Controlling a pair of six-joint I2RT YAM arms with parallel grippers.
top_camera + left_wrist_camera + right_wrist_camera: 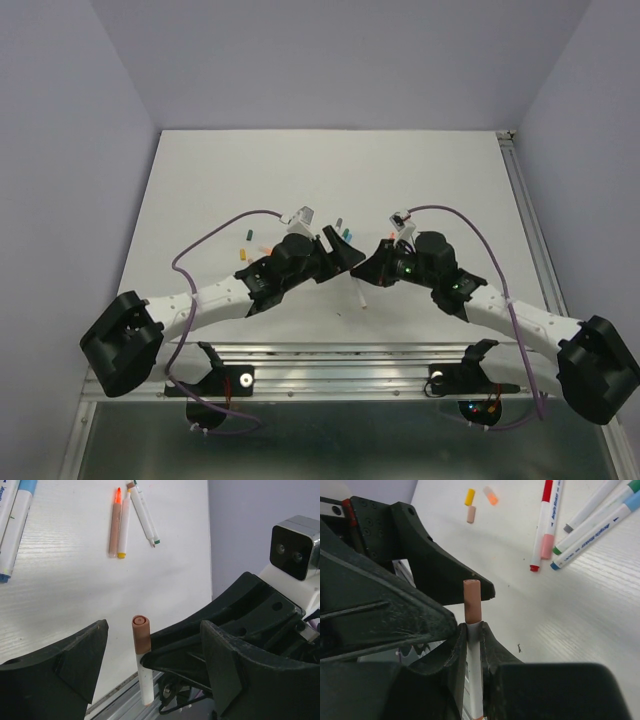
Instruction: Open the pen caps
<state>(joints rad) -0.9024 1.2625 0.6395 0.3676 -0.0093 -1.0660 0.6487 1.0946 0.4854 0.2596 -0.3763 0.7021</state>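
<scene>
Progress looks partial; by the near edge of the table the right gripper pinches a white pen roughly level, its brown cap still on; the left gripper stands spread either side of that cap, not touching it; farther off lie four loose caps and several capped pens awaiting their turn.

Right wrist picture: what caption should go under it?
Right gripper clamps a white pen, its brown cap poking out beside the left gripper's finger; other pens lie behind.
</scene>
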